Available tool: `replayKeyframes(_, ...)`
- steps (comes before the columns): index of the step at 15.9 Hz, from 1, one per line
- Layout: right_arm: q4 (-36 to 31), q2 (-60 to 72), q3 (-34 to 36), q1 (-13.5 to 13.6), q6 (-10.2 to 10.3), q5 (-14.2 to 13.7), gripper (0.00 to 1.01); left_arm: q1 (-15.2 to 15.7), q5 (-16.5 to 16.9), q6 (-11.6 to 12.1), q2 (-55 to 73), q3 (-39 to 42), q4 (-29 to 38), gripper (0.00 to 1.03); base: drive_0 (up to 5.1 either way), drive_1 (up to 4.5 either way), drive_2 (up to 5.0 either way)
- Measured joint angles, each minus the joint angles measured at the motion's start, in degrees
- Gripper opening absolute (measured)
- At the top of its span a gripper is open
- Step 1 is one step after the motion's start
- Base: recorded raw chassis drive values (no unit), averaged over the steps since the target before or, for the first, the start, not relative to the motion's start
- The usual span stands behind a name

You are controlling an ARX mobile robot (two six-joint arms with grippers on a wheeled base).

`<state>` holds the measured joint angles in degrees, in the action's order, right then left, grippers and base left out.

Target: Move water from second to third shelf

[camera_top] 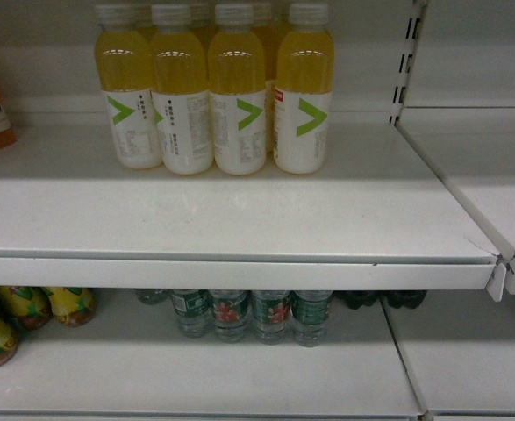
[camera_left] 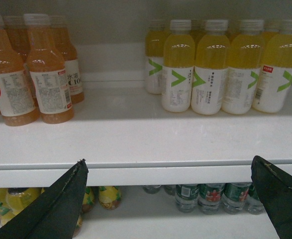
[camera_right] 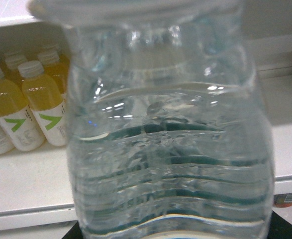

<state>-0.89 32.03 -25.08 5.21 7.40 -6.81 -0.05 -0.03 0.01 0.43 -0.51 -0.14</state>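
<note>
Water bottle in hand: water bottle (camera_right: pixel 168 144), clear and ribbed, fills nearly the whole right wrist view; its cap end is cut off at the top edge and no label can be read at this range.
Right gripper: only a dark sliver shows at the bottom corners under the bottle; the fingers themselves are hidden, so a grasp cannot be confirmed from what is visible, though the bottle sits pressed right against the camera.
Left gripper: left gripper (camera_left: pixel 173 199) is spread wide with nothing between its two dark fingers (camera_left: pixel 61 204), which rise from the bottom corners of the left wrist view in front of the shelf edge.
Head view of the arms: neither arm nor the held bottle appears there.
Upper shelf: white shelf (camera_top: pixel 239 219) carries yellow drink bottles (camera_top: pixel 213 96) with white labels and green chevrons, grouped at the back; the front caps show whole just below the top of the frame.
Orange juice bottles: orange juice bottles (camera_left: pixel 31 74) stand to the left on the same shelf, well apart from the yellow group; just one shows at the head view's left edge.
Lower shelf: row of small water bottles (camera_top: pixel 248 314) with green and red labels, tops hidden behind the shelf lip; label text too small to read.
Lower left: yellow-green bottles (camera_top: pixel 16 320) lying tilted, partly cut off.
Lower right: dark shapes (camera_top: pixel 380 299) behind the lip, too hidden to identify.
</note>
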Motion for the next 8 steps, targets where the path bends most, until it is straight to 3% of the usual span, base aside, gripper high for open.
replayKeyframes(1, 0.0, 0.0, 0.0, 0.0, 0.0, 0.0, 0.43, 0.0, -0.02, 0.0, 0.0, 0.0, 0.0, 0.98, 0.0, 0.0, 0.0)
replayKeyframes(8, 0.11, 0.0, 0.02, -0.02, -0.02, -0.24, 0.43, 0.0, 0.02, -0.02, 0.0, 0.0, -0.02, 0.98, -4.5, 1.49, 3.5)
